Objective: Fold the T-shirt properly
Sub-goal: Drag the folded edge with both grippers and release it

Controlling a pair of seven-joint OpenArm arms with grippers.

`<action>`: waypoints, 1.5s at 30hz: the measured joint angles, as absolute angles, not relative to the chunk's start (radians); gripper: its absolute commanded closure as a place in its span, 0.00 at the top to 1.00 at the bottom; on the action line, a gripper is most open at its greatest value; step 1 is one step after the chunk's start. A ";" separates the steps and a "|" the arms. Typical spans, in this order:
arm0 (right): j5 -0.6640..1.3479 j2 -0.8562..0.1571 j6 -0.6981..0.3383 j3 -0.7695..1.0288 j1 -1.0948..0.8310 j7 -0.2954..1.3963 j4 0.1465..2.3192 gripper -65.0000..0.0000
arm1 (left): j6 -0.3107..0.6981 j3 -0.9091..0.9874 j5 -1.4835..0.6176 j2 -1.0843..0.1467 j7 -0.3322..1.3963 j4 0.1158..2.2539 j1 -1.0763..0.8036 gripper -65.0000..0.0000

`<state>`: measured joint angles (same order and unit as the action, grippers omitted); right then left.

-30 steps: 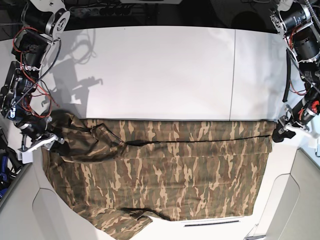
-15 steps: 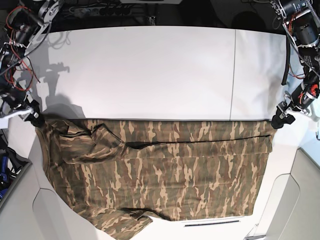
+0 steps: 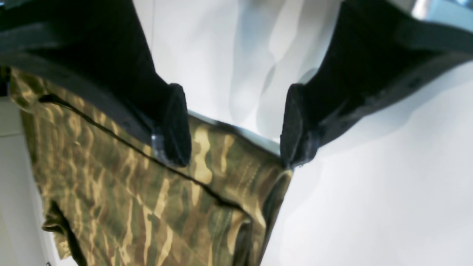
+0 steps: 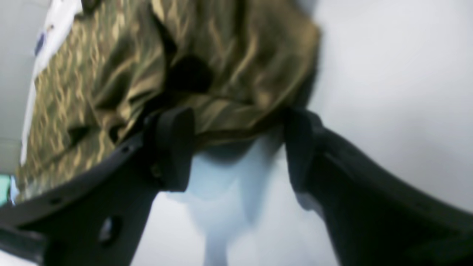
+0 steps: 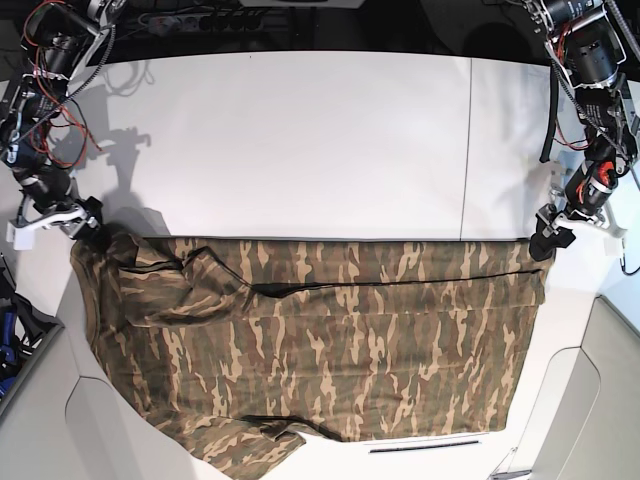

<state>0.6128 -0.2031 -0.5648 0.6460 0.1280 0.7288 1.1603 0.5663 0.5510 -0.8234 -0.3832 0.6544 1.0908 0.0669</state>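
The camouflage T-shirt (image 5: 330,330) lies spread flat across the near half of the white table (image 5: 300,140), its far edge straight. A sleeve (image 5: 190,285) is folded over at the left, and another fold (image 5: 250,435) lies at the near edge. My left gripper (image 5: 545,240) hovers at the shirt's far right corner. In the left wrist view it (image 3: 234,129) is open, with the shirt corner (image 3: 207,173) below the fingertips (image 3: 177,125). My right gripper (image 5: 80,222) is at the shirt's far left corner. In the right wrist view it (image 4: 238,147) is open, just short of the bunched cloth (image 4: 221,74).
A seam (image 5: 468,150) runs down the table on the right side. Cables and arm bases (image 5: 60,50) stand at the far corners. The shirt's near edge lies on the table, by a slot (image 5: 425,447). Grey panels (image 5: 610,400) flank the front.
My right gripper has left the bunched left sleeve and moved outward to the shirt's far left corner. The left part of the shirt lies flatter. My left gripper has shifted slightly.
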 measured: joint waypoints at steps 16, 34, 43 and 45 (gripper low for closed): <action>0.501 -0.138 -0.482 0.553 0.155 0.617 1.160 0.14 | 0.430 0.385 -0.706 -0.371 0.504 1.092 0.097 0.13; 0.595 -0.144 -0.547 0.588 0.067 0.827 1.366 0.00 | 0.579 0.382 -0.699 -0.421 0.658 1.316 0.025 0.00; 0.679 -0.155 -0.558 0.588 -0.100 0.890 1.566 0.00 | 0.584 0.412 -0.722 -0.432 0.666 1.516 -0.154 0.00; 0.686 -0.163 -0.558 0.590 -0.125 0.907 1.585 0.00 | 0.584 0.444 -0.735 -0.431 0.672 1.560 -0.198 0.00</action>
<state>0.6865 -0.1635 -0.5579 0.5903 -0.1246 0.9073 1.5852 0.5842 0.4442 -0.7345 -0.4309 0.6724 1.5600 -0.1982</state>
